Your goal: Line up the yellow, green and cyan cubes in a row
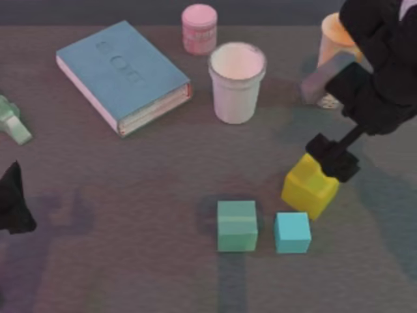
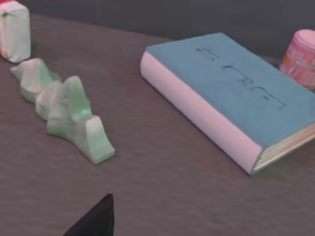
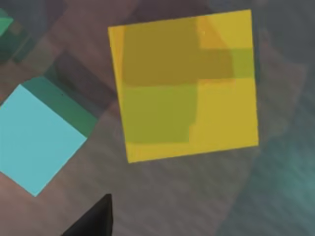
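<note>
- The right gripper [image 1: 333, 158] hangs over the far-right corner of the yellow cube [image 1: 310, 186]; whether its fingers grip the cube or stand loose cannot be told.
- In the right wrist view the yellow cube [image 3: 187, 86] lies directly below the camera, with the cyan cube [image 3: 37, 137] off to one side.
- The yellow cube sits right of centre, turned askew, just beside the cyan cube [image 1: 292, 232] (a narrow gap shows between them).
- The green cube [image 1: 236, 225] stands just left of the cyan one, a narrow gap between.
- The left gripper [image 1: 13, 205] is parked at the table's left edge, near the pale green bottle-like item [image 1: 13, 122] and the blue book [image 1: 122, 75].
</note>
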